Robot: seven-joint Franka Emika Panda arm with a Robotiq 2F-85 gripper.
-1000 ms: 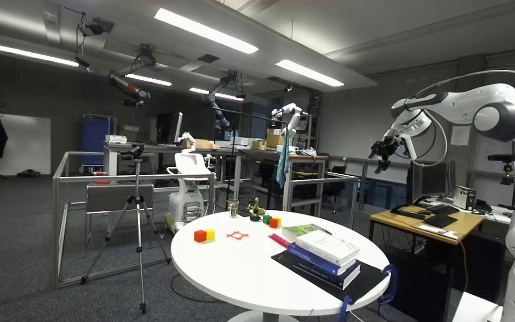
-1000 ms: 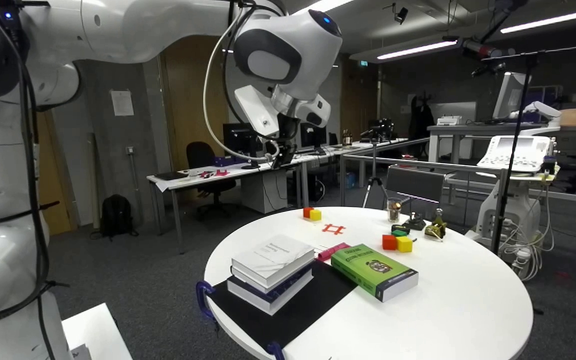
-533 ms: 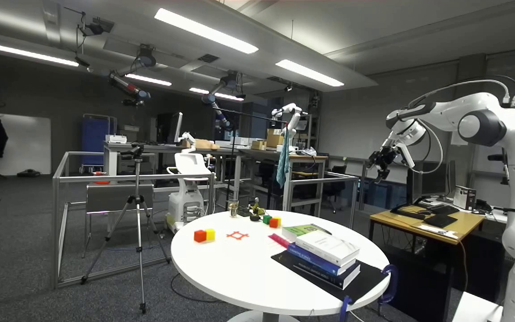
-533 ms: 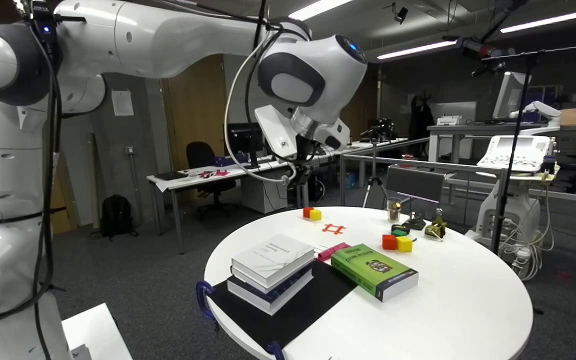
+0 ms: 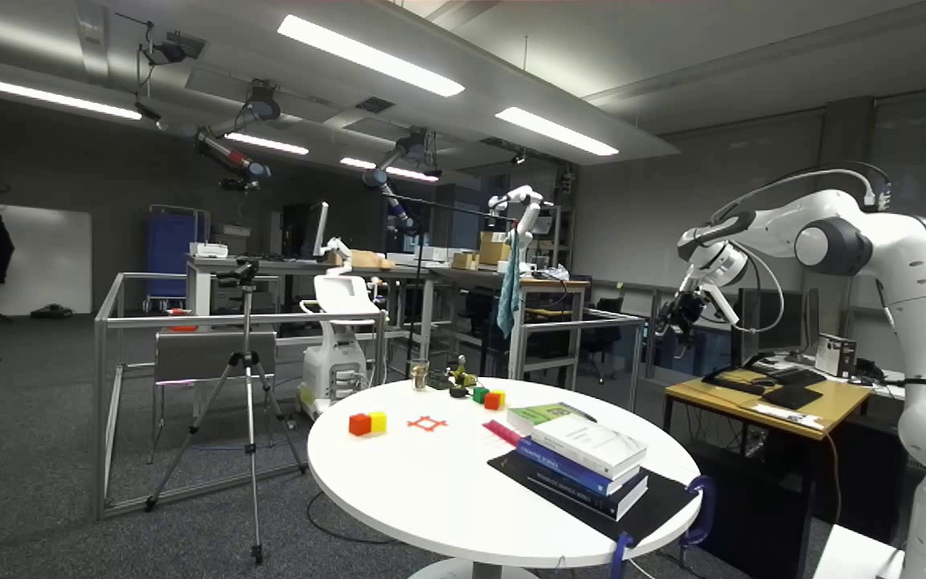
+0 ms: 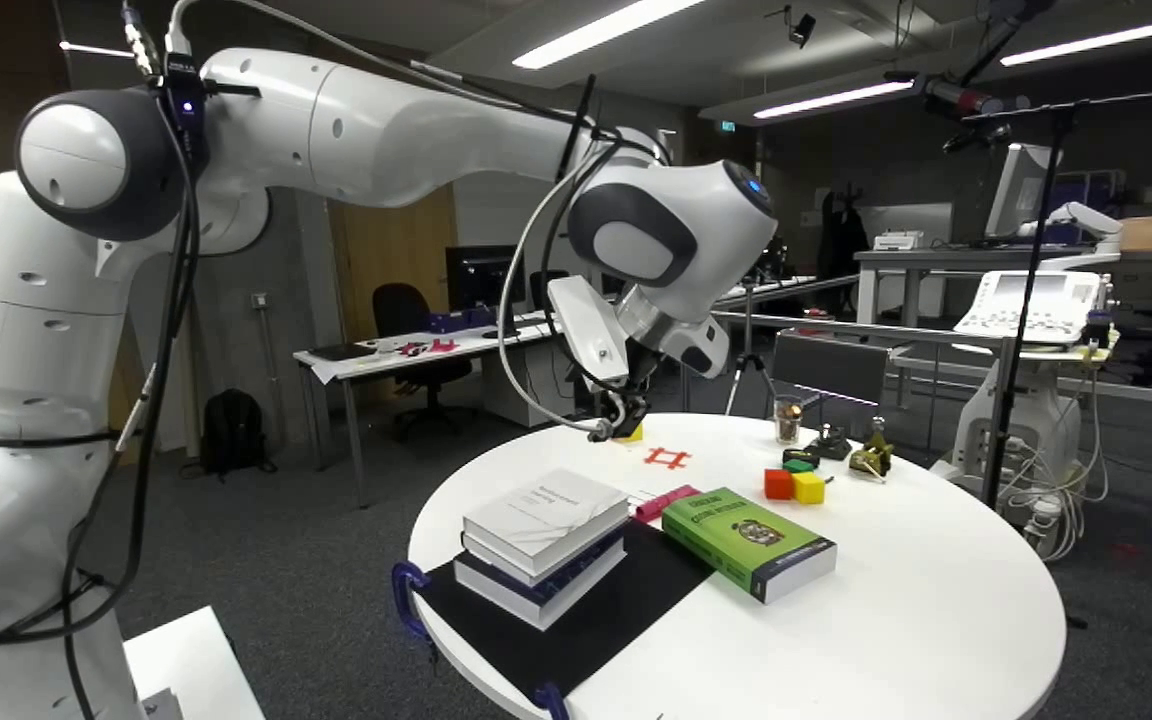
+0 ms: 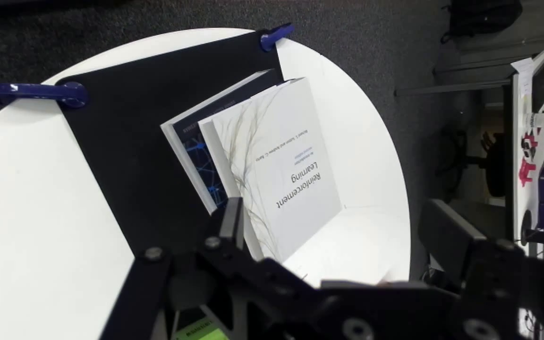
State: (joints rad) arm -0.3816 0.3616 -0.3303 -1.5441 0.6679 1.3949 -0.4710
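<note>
In the wrist view, the gripper (image 7: 335,203) is shown with its fingers (image 7: 231,222) spread wide and nothing pinched between them. In both exterior views it is held well above the height of the white table (image 7: 364,137), touching nothing. At a lower level, a white book (image 7: 286,165) is laid askew on top of a blue book (image 5: 563,466) and a dark book (image 5: 571,490). These are supported by a black mat (image 7: 130,141), secured to the table's rim by two blue clamps (image 7: 36,91). The step in hand is judged to be one of positioning in free air; it is best done slowly, with the fingers kept apart and squared to the white book's sides. Because the book edges are not aligned, a sideways brush could shift the white book; its corners should be passed with room to spare, as should the clamps. Farther off, in an exterior view, a green book (image 6: 751,540) is seen at the mat's edge; beyond it, a red cube (image 6: 778,484) and a yellow cube (image 6: 809,488) are placed side by side, and a glass (image 6: 788,420) is stood near the far rim.
</note>
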